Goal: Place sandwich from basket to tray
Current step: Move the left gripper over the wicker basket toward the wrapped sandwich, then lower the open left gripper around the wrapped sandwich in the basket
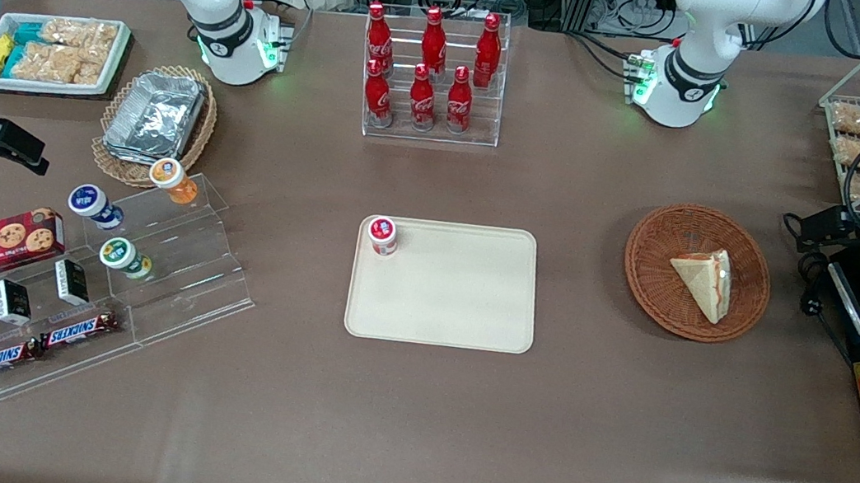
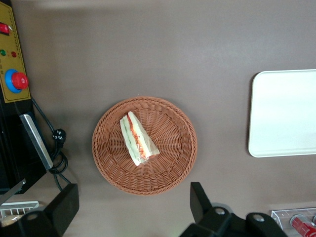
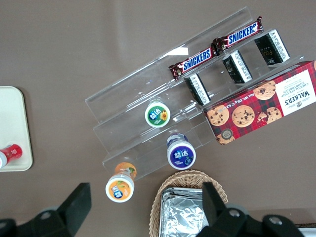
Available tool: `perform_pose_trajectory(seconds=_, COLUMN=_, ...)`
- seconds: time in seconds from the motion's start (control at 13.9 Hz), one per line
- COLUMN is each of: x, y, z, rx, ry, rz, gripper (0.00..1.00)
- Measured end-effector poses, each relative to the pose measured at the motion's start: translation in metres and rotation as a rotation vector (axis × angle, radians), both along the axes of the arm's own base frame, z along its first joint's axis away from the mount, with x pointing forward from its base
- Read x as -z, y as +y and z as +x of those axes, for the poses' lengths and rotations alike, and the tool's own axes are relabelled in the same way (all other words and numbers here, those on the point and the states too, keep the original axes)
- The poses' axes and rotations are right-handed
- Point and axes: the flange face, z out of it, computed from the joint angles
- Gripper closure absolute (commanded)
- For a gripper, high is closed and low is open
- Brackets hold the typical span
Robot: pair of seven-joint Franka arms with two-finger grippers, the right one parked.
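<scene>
Open hand (image 2: pixel 131 210) above sandwich (image 2: pixel 137 139)

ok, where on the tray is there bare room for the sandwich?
Most of the tray is bare: only a red-lidded cup stands in its corner farthest from the front camera, toward the parked arm's end. The sandwich still lies in the basket. The end effector hangs open above the basket.
</scene>
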Motion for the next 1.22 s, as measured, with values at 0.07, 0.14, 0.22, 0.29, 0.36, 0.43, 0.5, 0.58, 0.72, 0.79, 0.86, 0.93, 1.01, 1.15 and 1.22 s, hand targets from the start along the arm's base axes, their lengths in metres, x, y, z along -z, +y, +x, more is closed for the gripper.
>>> perform_pose_trajectory(seconds=0.07, x=0.001, y=-0.001, z=0.000, rx=-0.002, ry=0.004, rz=0.000, gripper=0.00)
perform_pose_trajectory(seconds=0.14, x=0.003, y=-0.002, z=-0.001, rx=-0.006, ry=0.009, rz=0.000, gripper=0.00)
perform_pose_trajectory(seconds=0.22, x=0.006, y=-0.003, z=-0.003, rx=-0.011, ry=0.016, rz=0.001, gripper=0.00)
perform_pose_trajectory(seconds=0.29, x=0.010, y=-0.003, z=-0.005, rx=-0.018, ry=0.025, rz=0.002, gripper=0.00)
perform_pose_trajectory(seconds=0.36, x=0.014, y=-0.004, z=-0.009, rx=-0.030, ry=0.033, rz=0.003, gripper=0.00)
perform_pose_trajectory(seconds=0.43, x=0.019, y=-0.004, z=-0.013, rx=-0.043, ry=0.036, rz=0.004, gripper=0.00)
perform_pose_trajectory(seconds=0.5, x=0.026, y=-0.005, z=-0.018, rx=-0.059, ry=0.030, rz=0.005, gripper=0.00)
perform_pose_trajectory(seconds=0.58, x=0.034, y=-0.008, z=-0.024, rx=-0.082, ry=0.019, rz=0.007, gripper=0.00)
perform_pose_trajectory(seconds=0.72, x=0.057, y=-0.016, z=-0.039, rx=-0.159, ry=-0.004, rz=0.013, gripper=0.00)
perform_pose_trajectory(seconds=0.79, x=0.071, y=-0.018, z=-0.047, rx=-0.209, ry=-0.011, rz=0.017, gripper=0.00)
perform_pose_trajectory(seconds=0.86, x=0.085, y=-0.018, z=-0.055, rx=-0.264, ry=-0.013, rz=0.026, gripper=0.00)
perform_pose_trajectory(seconds=0.93, x=0.100, y=-0.018, z=-0.063, rx=-0.328, ry=-0.010, rz=0.042, gripper=0.00)
perform_pose_trajectory(seconds=1.01, x=0.114, y=-0.017, z=-0.068, rx=-0.399, ry=-0.006, rz=0.060, gripper=0.00)
perform_pose_trajectory(seconds=1.15, x=0.137, y=-0.015, z=-0.075, rx=-0.524, ry=0.007, rz=0.084, gripper=0.00)
perform_pose_trajectory(seconds=1.22, x=0.148, y=-0.015, z=-0.078, rx=-0.565, ry=0.014, rz=0.091, gripper=0.00)
